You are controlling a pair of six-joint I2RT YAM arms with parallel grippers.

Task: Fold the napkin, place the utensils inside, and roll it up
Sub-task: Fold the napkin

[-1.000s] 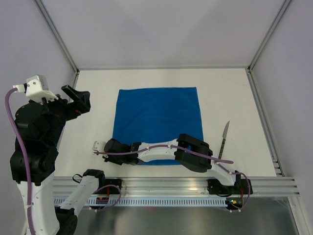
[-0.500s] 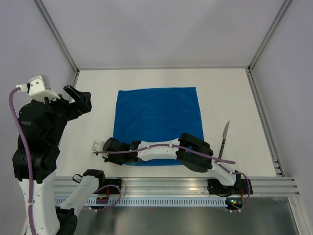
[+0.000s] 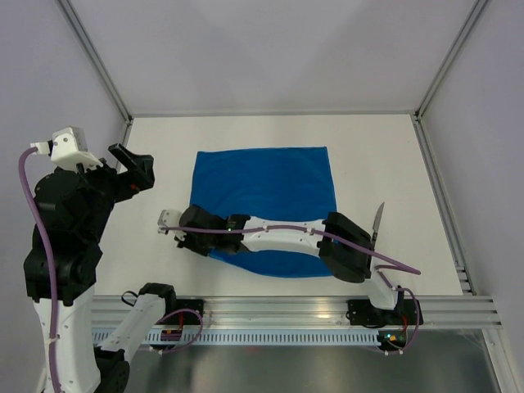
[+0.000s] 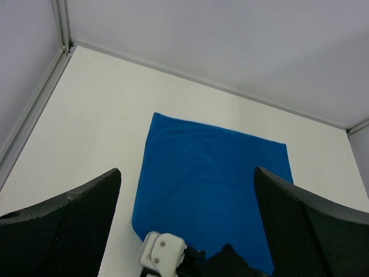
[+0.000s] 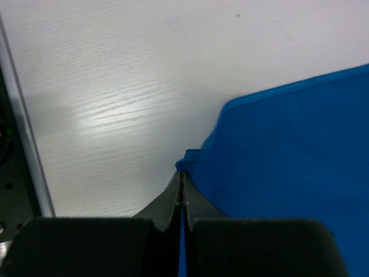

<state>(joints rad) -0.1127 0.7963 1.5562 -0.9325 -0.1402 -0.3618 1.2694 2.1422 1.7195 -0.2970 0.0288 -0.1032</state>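
The right gripper (image 5: 181, 178) had its jaws pressed together on the near-left corner of the blue napkin (image 3: 264, 187), holding that corner a little off the white table (image 3: 164, 151) while the rest of the cloth lay flat. The left gripper (image 4: 186, 171) hung raised over the table's left side with its fingers spread wide apart and nothing between them. The knife (image 3: 377, 221) lay just right of the napkin, its handle end hidden by the right arm

The white surface (image 3: 246, 135) carries a blue napkin (image 3: 270, 184) spread near its centre, with a knife (image 3: 377, 219) at the napkin's 3 o'clock, its blade pointing toward 12.
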